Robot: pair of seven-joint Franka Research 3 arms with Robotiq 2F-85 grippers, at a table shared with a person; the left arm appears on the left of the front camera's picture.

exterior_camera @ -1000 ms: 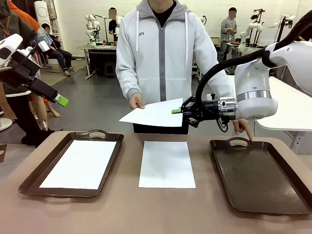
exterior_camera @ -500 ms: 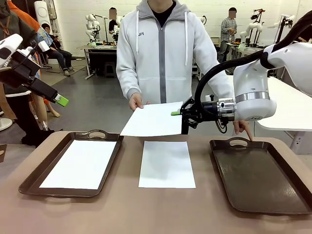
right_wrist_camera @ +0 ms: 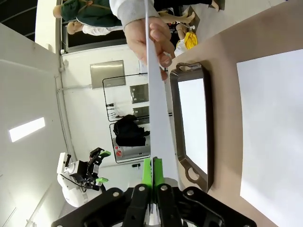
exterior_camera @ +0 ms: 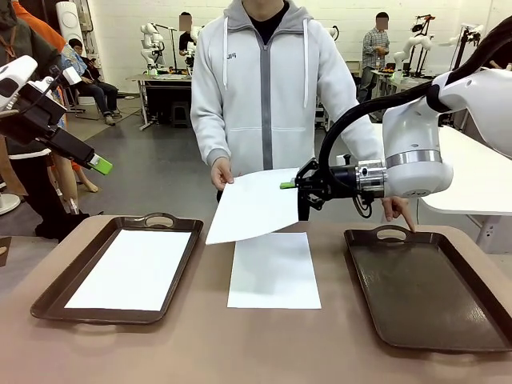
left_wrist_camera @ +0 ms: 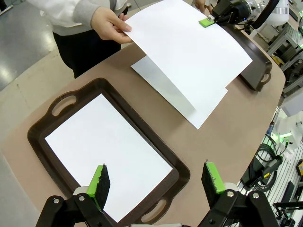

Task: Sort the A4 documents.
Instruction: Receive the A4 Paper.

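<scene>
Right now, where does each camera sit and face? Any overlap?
Front: fixed on the robot's side, facing across the table at the person; left gripper open at picture left, right gripper shut on the held sheet.
Left wrist: above the left tray, looking down past its own open fingers.
Right wrist: rolled sideways, past its shut pads along the held sheet's edge to the person's hand.
Shared: all three show the held sheet and left tray.
</scene>
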